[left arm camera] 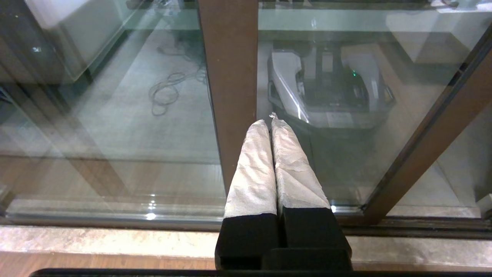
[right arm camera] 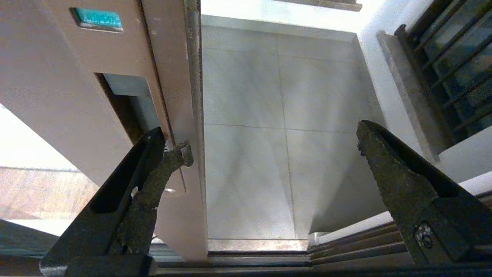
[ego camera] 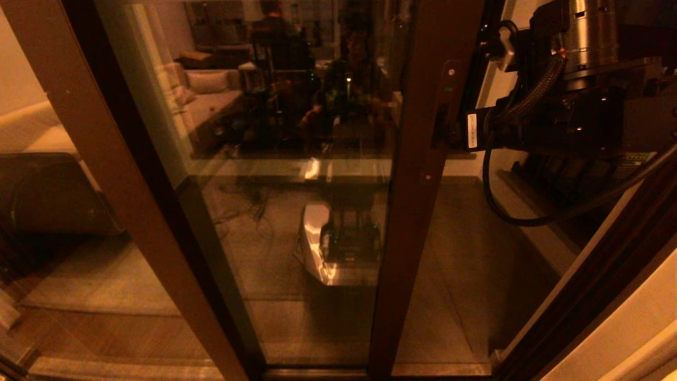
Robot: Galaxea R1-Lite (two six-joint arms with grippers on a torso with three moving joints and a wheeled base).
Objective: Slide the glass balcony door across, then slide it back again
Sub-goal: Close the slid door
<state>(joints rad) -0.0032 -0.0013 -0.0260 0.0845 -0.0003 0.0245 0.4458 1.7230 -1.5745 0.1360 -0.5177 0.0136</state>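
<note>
The glass balcony door (ego camera: 296, 159) is a tall reflective pane in a brown frame. Its handle upright (ego camera: 418, 174) carries a slim recessed handle (ego camera: 449, 92) with a green dot. My right gripper (ego camera: 447, 129) reaches in from the upper right to that handle. In the right wrist view the right gripper (right arm camera: 269, 154) is open, one finger (right arm camera: 153, 173) hooked in the handle recess (right arm camera: 127, 104), the other finger (right arm camera: 388, 169) free over the gap. The left gripper (left arm camera: 271, 121) is shut on nothing, with its white-wrapped fingers pointing at a brown upright (left arm camera: 230, 77) low by the sill.
A gap stands between the door's edge (right arm camera: 192, 115) and the right-hand frame (ego camera: 592, 264), showing the tiled balcony floor (right arm camera: 250, 154). Black barred railing (right arm camera: 453, 57) lies beyond it. Floor tracks (right arm camera: 346, 250) run along the sill. A second brown-framed pane (ego camera: 106, 159) overlaps at the left.
</note>
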